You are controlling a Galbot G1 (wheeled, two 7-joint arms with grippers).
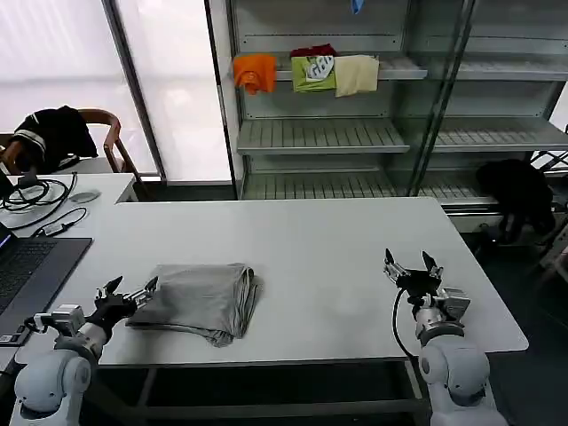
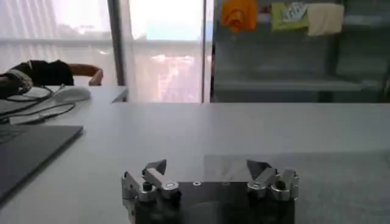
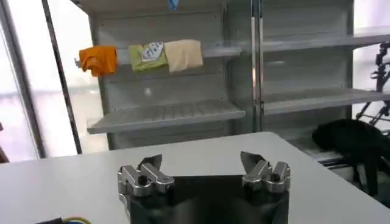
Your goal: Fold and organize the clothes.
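We see the folded grey shirt (image 1: 200,300) lying near the table's (image 1: 337,240) front edge, our left gripper (image 1: 130,295) spread open at its left side, probably about to close on it, our right gripper (image 1: 414,269) open, idle well right.

1. A white table (image 1: 337,257) spans the head view.
2. A folded light grey shirt (image 1: 200,300) lies on it toward 8 o'clock, near the front edge.
3. A dark laptop (image 1: 31,266) lies at the 9 o'clock edge.
4. A second white desk (image 1: 93,186) adjoins at 10 o'clock, carrying black cables (image 1: 35,197) and a mouse (image 1: 84,196).
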